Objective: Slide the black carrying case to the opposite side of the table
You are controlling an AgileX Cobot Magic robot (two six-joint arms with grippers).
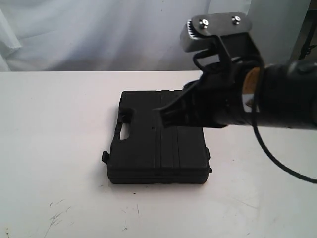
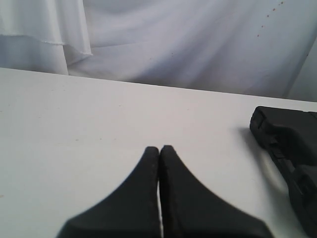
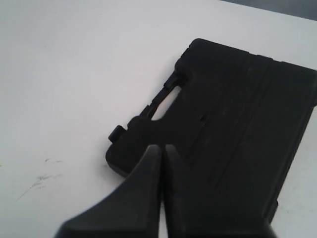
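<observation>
Now your right gripper (image 1: pixel 163 116), tips pressed together, sits over the black carrying case (image 1: pixel 143 153); its handle edge faces left. Your left gripper (image 2: pixel 159 148), likewise closed, is off to the case's left.

No text, brand, number or sign can be read in any view: a small orange-and-white sticker (image 1: pixel 249 95) on the right arm (image 1: pixel 287 94) is too blurred to make out, and the black carrying case (image 1: pixel 157 146) carries no legible lettering.
</observation>
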